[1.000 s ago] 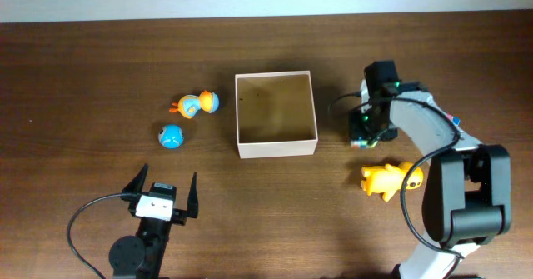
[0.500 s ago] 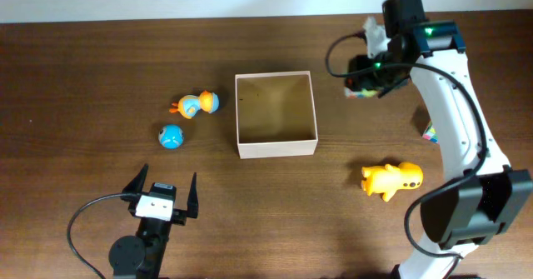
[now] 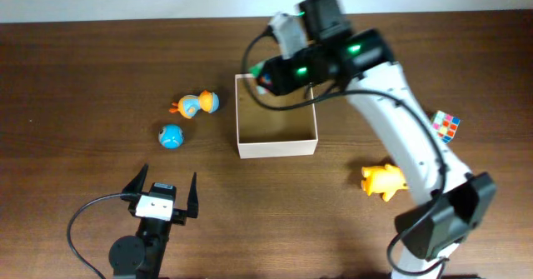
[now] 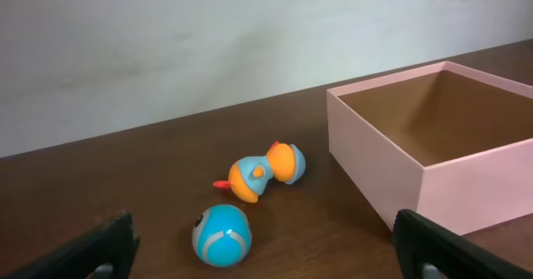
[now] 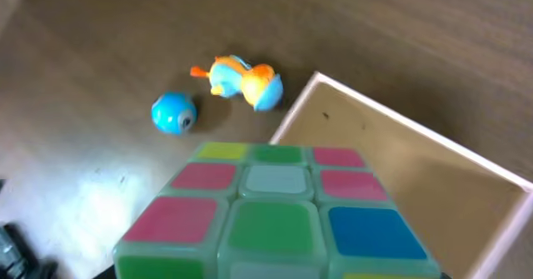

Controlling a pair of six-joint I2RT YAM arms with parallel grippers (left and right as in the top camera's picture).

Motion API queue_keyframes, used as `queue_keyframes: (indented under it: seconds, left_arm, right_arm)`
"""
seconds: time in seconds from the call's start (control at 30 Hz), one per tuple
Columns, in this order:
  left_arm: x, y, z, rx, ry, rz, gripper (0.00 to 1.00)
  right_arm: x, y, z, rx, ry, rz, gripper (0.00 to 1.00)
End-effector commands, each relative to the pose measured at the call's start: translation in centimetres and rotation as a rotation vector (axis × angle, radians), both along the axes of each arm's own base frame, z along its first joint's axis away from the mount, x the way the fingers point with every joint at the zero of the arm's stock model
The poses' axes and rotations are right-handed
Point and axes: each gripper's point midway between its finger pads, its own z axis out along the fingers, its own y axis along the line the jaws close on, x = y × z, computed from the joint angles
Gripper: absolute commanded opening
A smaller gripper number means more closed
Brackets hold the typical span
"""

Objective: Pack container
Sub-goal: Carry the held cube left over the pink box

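My right fingers (image 3: 266, 79) are partly open and clamped on a puzzle cube (image 5: 275, 221) with glossy square tiles in green, pink, white and blue. My left fingers (image 3: 168, 176) are spread wide and empty by the table's near edge. My right arm reaches out over the far-left corner of the container (image 3: 276, 148). This square, shallow box, with thin cream walls and a brown cardboard floor, sits mid-table, closer to the far edge.

Hidden or cropped around the right hand

In the wrist view, the multicoloured plastic puzzle cube (image 5: 275, 221) runs off the bottom edge and hides the right hand's fingers. From overhead, the right hand (image 3: 269, 76) masks most of that cube and the far corner of the cream-walled, brown-floored cardboard container (image 3: 276, 148) beneath it.
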Motion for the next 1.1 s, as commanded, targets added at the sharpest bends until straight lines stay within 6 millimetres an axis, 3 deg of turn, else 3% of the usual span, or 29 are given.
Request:
queue_keyframes:
  seconds: [0.0, 0.2, 0.43, 0.57, 1.07]
  left_arm:
    - [0.0, 0.2, -0.1, 0.013, -0.004, 0.008, 0.99]
    - [0.0, 0.2, -0.1, 0.013, -0.004, 0.008, 0.99]
    - [0.0, 0.2, -0.1, 0.013, -0.004, 0.008, 0.99]
    - [0.0, 0.2, -0.1, 0.013, -0.004, 0.009, 0.99]
    - [0.0, 0.2, -0.1, 0.013, -0.004, 0.008, 0.99]
  right_arm:
    - [1.8, 0.8, -2.9, -0.131, -0.022, -0.171, 0.47]
    - [4.2, 2.3, -7.2, -0.195, -0.035, -0.342, 0.47]
    - [5.6, 3.2, -11.0, -0.192, -0.005, -0.386, 0.46]
    - [6.0, 3.0, -11.9, -0.209, -0.005, -0.398, 0.46]
    - [6.5, 2.3, -12.5, -0.211, 0.007, -0.474, 0.44]
